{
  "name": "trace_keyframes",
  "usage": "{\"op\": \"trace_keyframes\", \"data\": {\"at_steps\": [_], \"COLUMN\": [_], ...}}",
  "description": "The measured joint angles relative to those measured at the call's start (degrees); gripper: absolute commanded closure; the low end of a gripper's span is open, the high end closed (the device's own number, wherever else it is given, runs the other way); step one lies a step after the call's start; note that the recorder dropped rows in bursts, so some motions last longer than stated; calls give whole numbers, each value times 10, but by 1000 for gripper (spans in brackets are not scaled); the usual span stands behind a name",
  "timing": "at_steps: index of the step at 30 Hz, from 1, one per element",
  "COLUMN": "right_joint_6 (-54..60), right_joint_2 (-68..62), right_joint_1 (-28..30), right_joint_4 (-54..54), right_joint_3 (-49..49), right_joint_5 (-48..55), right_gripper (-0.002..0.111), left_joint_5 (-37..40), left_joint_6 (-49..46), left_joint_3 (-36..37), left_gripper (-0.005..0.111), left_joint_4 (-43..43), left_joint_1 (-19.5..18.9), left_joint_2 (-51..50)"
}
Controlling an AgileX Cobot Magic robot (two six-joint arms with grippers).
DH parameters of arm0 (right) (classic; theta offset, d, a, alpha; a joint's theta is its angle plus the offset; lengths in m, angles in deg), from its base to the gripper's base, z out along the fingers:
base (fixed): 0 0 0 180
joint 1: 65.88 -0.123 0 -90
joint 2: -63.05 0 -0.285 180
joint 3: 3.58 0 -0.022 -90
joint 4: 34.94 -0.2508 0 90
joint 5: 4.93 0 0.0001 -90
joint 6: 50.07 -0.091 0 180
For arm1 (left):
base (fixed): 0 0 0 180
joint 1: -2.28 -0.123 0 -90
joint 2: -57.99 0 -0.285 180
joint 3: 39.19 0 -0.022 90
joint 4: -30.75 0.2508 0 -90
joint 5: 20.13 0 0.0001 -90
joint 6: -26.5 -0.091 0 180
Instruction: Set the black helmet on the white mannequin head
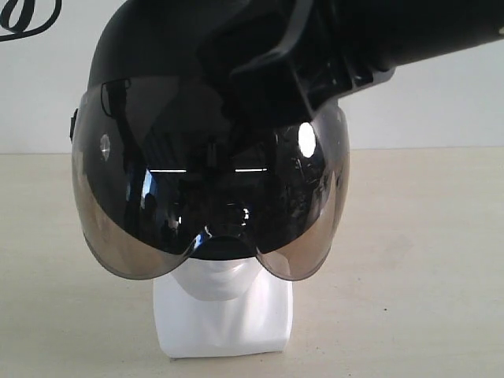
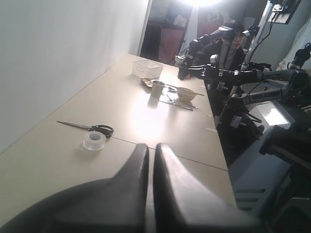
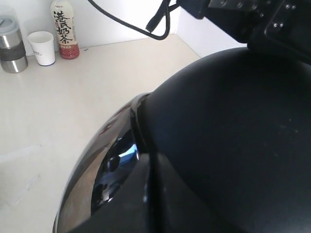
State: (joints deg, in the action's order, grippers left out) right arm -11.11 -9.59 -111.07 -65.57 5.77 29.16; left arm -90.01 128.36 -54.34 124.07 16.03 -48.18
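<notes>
— How many helmets can you see?
— You have one black helmet [image 1: 157,47]. It sits on the one white mannequin head [image 1: 224,279], in the middle of the frame. Its one dark visor [image 1: 209,197] hides the face. Only the chin and the blocky base show below it.
— And my two sets of fingers?
— Your right fingers [image 1: 303,71] are at the helmet's top, in the upper right of the frame. I cannot tell how wide apart they are. Your left fingers [image 2: 145,150] are pressed together with nothing between them, above the bench [image 2: 146,111]. On it you have one pair of scissors [image 2: 95,128] and one roll of tape [image 2: 94,141], just beside each other.
</notes>
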Motion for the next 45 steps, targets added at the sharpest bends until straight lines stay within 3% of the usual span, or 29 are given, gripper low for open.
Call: {"op": "trace_keyframes", "data": {"at_steps": [22, 45], "right_joint_6": [-7, -15], "right_joint_2": [-34, -38], "right_joint_1": [0, 0], "right_joint_4": [5, -16], "right_joint_3": [-7, -8], "right_joint_5": [-22, 58], "right_gripper": [109, 109], "left_joint_5": [0, 0], "left_joint_6": [8, 27], "left_joint_3": [0, 0], "left_gripper": [102, 102], "left_joint_4": [-1, -1], "left_joint_1": [0, 0], "left_joint_2": [0, 0]}}
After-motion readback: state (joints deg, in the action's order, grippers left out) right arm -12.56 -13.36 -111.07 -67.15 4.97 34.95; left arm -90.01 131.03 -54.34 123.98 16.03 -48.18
